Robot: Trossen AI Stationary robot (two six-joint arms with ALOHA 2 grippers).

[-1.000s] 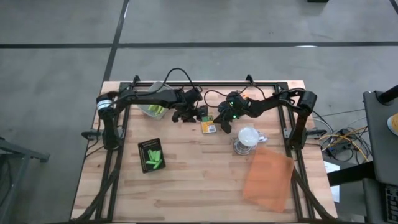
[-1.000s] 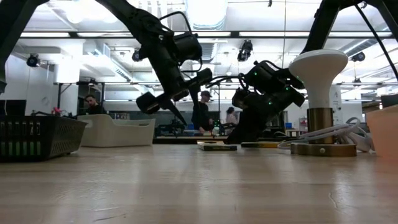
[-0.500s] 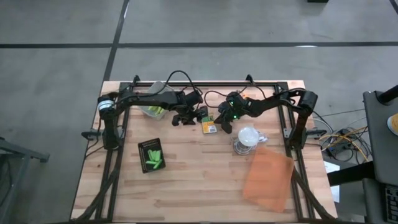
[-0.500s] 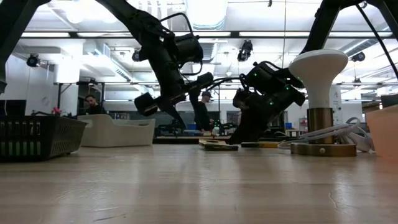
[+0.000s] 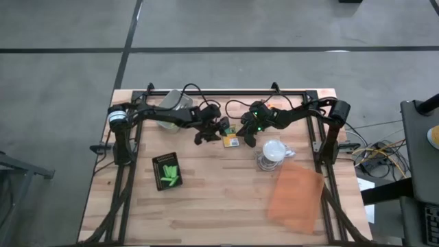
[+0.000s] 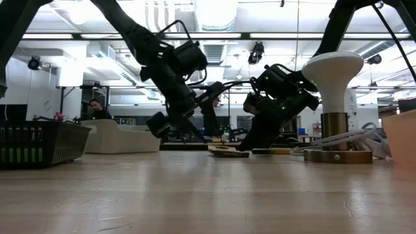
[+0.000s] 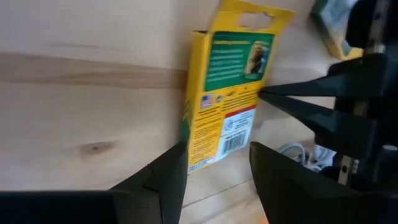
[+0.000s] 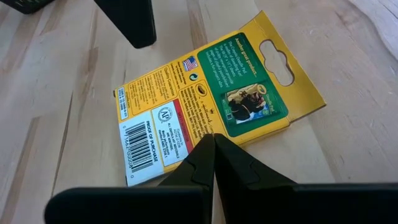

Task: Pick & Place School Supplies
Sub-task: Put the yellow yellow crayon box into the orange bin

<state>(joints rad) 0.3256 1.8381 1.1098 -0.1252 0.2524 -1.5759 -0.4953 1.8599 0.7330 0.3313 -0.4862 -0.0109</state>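
A flat yellow box (image 8: 205, 106) with a green label lies face-down on the wooden table near its far middle (image 5: 232, 142). My right gripper (image 8: 213, 138) is shut, and its tips are on the box's printed back. My left gripper (image 7: 217, 146) is open and slants down at the box's barcode end (image 7: 211, 158). One finger stands on each side of that end. Whether they touch it I cannot tell. A black tray (image 5: 167, 171) toward the near left holds bright-green sticks. My right gripper presses its shut fingertips on the box's printed back, near the middle beside the green label (image 8: 202, 127). The fingers slant down at it from the table's right side. The box lies flat on the table under them.
A white mushroom-shaped lamp (image 5: 273, 151) with a coiled cable stands just right of the box. A translucent orange sheet (image 5: 296, 195) lies at the near right. A pale container (image 5: 171, 110) sits at the far left. Another yellow-green item (image 7: 329, 25) lies beyond the box.
My left gripper has come down toward the yellow box and rolled about its own axis. Its open fingers now straddle the box's barcode end. The box and my right gripper have stayed in place.
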